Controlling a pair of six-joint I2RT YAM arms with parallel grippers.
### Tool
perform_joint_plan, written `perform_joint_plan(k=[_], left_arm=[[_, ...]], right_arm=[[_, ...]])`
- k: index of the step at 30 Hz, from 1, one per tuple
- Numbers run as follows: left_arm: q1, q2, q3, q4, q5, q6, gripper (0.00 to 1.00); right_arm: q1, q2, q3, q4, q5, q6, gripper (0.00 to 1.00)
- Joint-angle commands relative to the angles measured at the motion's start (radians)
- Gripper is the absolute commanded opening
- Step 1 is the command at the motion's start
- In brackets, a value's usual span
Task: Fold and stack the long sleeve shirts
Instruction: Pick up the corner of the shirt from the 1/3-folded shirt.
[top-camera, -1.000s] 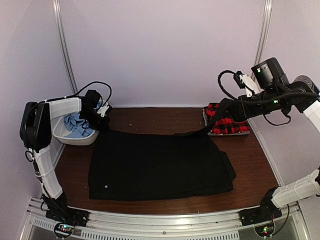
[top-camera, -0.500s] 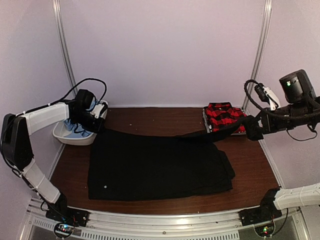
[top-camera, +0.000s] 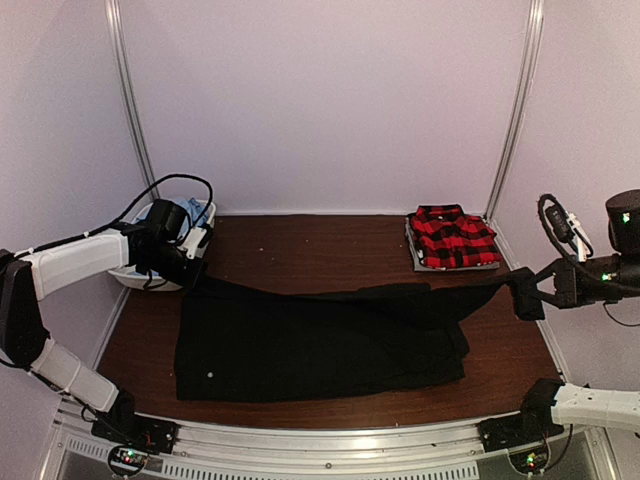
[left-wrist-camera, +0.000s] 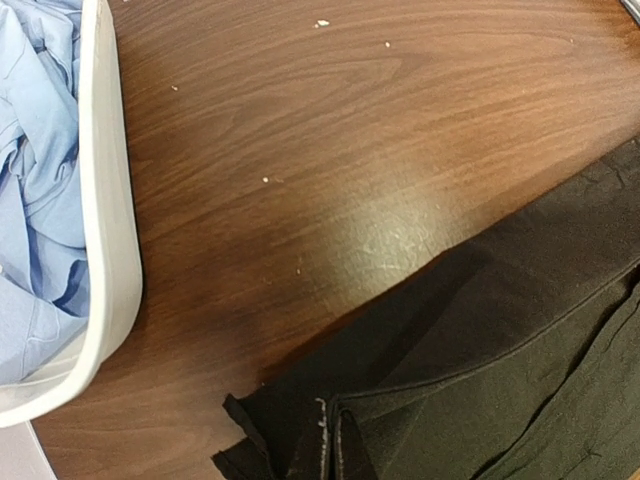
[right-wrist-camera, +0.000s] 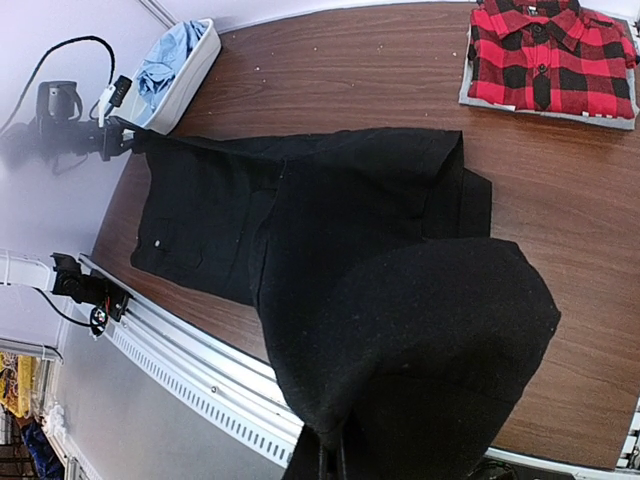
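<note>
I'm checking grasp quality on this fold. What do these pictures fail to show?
- Fingertips of the left gripper: in the top view they are buried in black shirt cloth; the left wrist view does show them at its bottom edge.
- Fingers of the right gripper: in the right wrist view the draped cloth covers them.
- The light blue shirt: cut off by the left wrist view's left edge and the bin wall; in the top view the left arm hides most of it.
</note>
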Motion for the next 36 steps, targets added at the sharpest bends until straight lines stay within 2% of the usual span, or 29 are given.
perform_joint_plan(k=[1, 6, 14, 17, 25, 29, 32, 36], left_arm=[[-0.026, -0.041, -0.036, 0.051, -0.058, -0.004, 0.01], [-0.04, -0.032, -0.059, 0.05, -0.101, -0.005, 0.06], [-0.044, -0.033, -0.053, 0.025, -0.058, 0.018, 0.18], [-0.044, -0.059, -0.057, 0.027, -0.057, 0.021, 0.28], [-0.044, -0.158, -0.043, 0.037, 0.055, 0.051, 0.38], [-0.044, -0.193, -0.036, 0.065, 0.109, 0.051, 0.47], [-0.044, -0.158, -0.02, 0.086, 0.136, -0.012, 0.49], [-0.052, -0.038, -0.003, 0.115, 0.159, -0.131, 0.5]], right_arm=[[0.004, -0.032, -0.063, 0.001, -0.034, 0.026, 0.0], [0.004, -0.059, -0.096, 0.001, -0.034, 0.029, 0.0], [0.004, -0.06, -0.083, -0.001, 0.001, 0.033, 0.0], [0.004, -0.052, -0.075, -0.001, 0.02, 0.036, 0.0], [0.004, -0.014, -0.076, -0.001, 0.088, 0.04, 0.0], [0.004, 0.019, -0.072, 0.002, 0.108, 0.028, 0.0], [0.004, 0.038, -0.07, 0.002, 0.114, 0.018, 0.0], [0.004, 0.074, -0.06, 0.003, 0.114, -0.011, 0.0]])
